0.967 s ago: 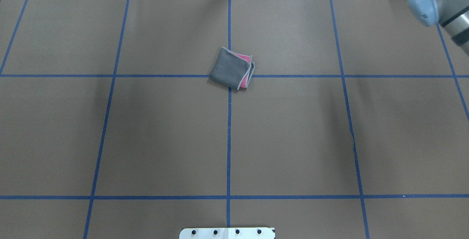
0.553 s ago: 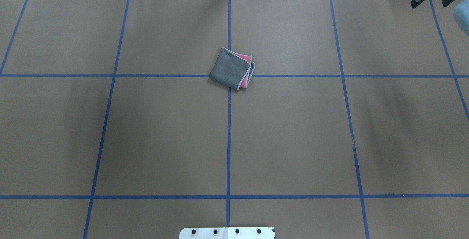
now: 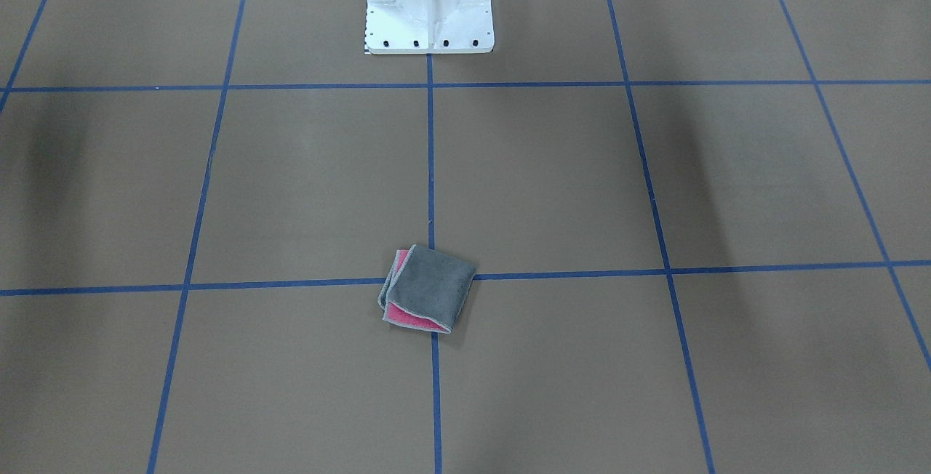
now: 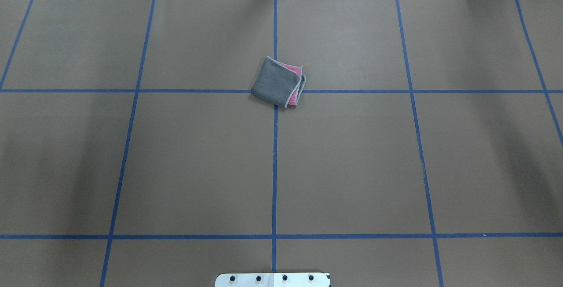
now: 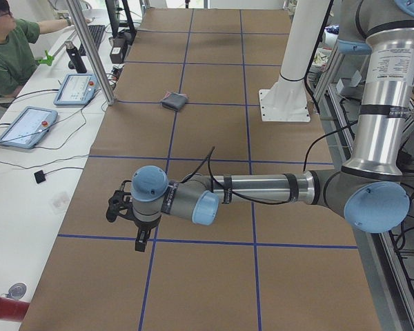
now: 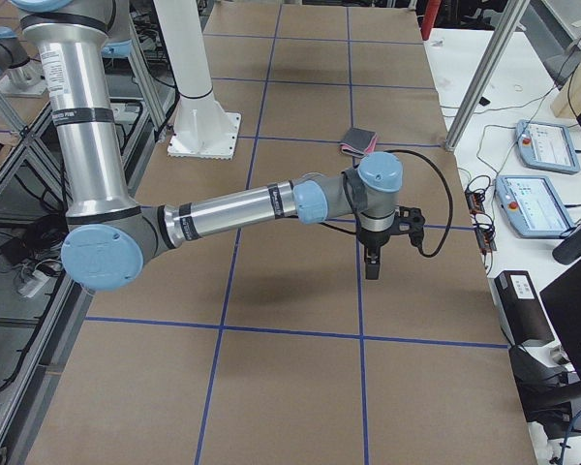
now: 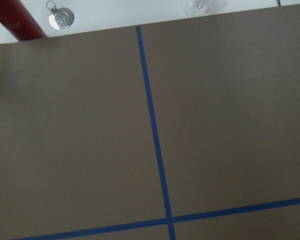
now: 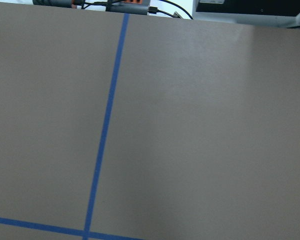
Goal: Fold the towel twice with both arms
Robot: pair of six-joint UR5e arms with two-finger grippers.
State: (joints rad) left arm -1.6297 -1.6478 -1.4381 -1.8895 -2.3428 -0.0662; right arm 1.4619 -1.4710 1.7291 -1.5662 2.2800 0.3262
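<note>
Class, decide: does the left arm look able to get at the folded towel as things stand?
Probably yes: the towel lies uncovered on the table, and nothing shows between it and the left gripper, though that gripper hangs far off to the side.

I see the brown table [image 4: 352,168], gridded with blue tape [image 4: 274,168], carrying the folded towel [image 4: 277,82] at twelve o'clock from the pedestal base [image 4: 272,279].

No text, label, brand or number is showing legibly in any view. The tablet screens [image 5: 26,127] beside the table are displaying coloured panels, but their contents are coming through too small to read.
</note>
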